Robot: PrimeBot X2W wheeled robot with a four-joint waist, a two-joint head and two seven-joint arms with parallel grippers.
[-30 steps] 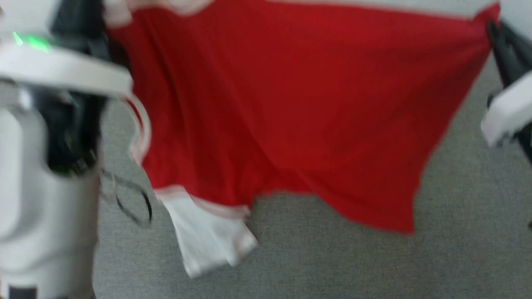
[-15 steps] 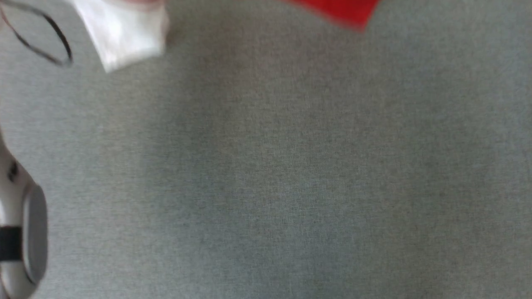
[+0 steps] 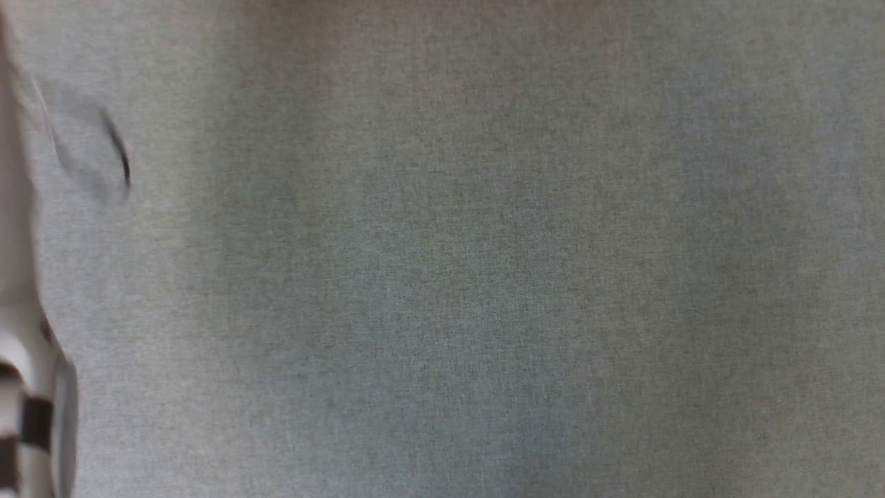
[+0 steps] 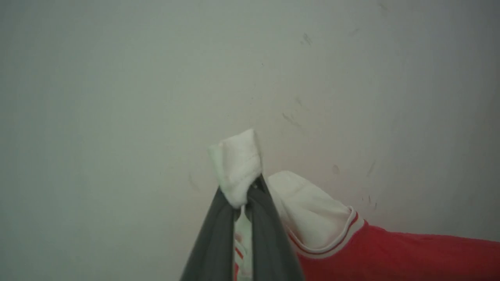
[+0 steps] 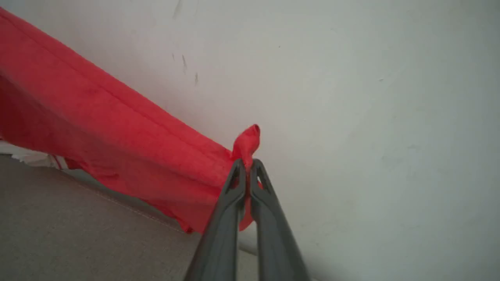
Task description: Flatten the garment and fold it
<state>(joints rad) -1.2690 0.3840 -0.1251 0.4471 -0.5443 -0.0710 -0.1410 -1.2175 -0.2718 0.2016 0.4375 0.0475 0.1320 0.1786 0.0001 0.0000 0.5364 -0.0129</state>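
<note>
The garment (image 4: 390, 253) is held up in the air, stretched between the two arms in front of a pale wall (image 4: 117, 78). In the right wrist view its red body (image 5: 97, 128) runs taut along the top edge and sags below, over the grey tabletop (image 5: 78, 234). Whether its lowest fold touches that surface cannot be told.

It looks thin, light and quite limp. The cloth bunches into a small knob wherever it is pinched and droops freely between the pinches, so it will not keep any shape by itself. It may also be a little slick, so a small pinch could slip under a hard pull.

The left tool (image 4: 244, 203) is closed on a wad of white cloth, seemingly sleeve or shoulder, with the red-striped trim (image 4: 332, 242) just beside it. The right tool (image 5: 247, 166) is clamped on a red corner, its fingers pressed together around the cloth.

Corners, hems and the seamed sleeve edges look like the best holds, being doubled cloth. Two well-apart grips along one edge should let it be laid down flat. The head view shows bare tabletop (image 3: 484, 277) with room for it.
</note>
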